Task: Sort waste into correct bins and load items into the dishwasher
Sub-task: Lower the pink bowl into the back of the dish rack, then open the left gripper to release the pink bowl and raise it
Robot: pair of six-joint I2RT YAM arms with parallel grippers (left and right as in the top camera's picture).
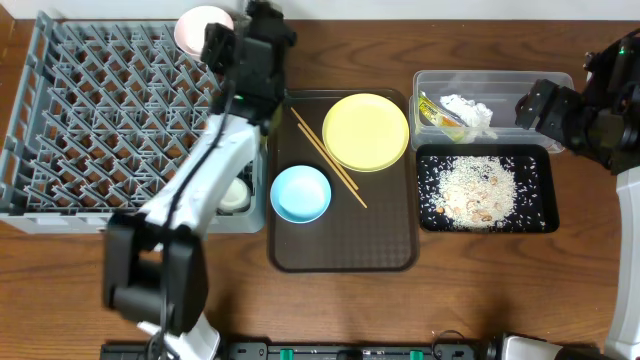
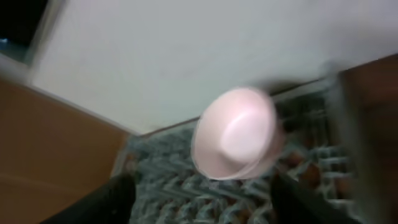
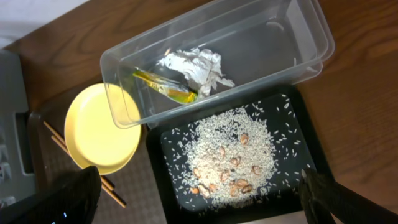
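The white-pinkish bowl (image 1: 203,28) sits at the far right corner of the grey dish rack (image 1: 100,110); whether it rests on the rack I cannot tell. It shows blurred in the left wrist view (image 2: 235,134). My left gripper (image 1: 225,48) (image 2: 199,190) is open just beside it, not touching. A small white cup (image 1: 236,194) sits in the rack's near right corner. The yellow plate (image 1: 365,131), blue bowl (image 1: 300,193) and chopsticks (image 1: 330,160) lie on the brown tray. My right gripper (image 1: 532,105) (image 3: 199,205) is open and empty above the black tray (image 3: 311,155) of rice scraps (image 3: 230,158).
The clear tub (image 1: 500,82) (image 3: 280,43) holds the green-and-orange wrapper (image 3: 165,87) and the crumpled tissue (image 3: 196,67). The dark brown serving tray (image 1: 340,250) lies between the rack and the bins. My left arm reaches across the rack's right side.
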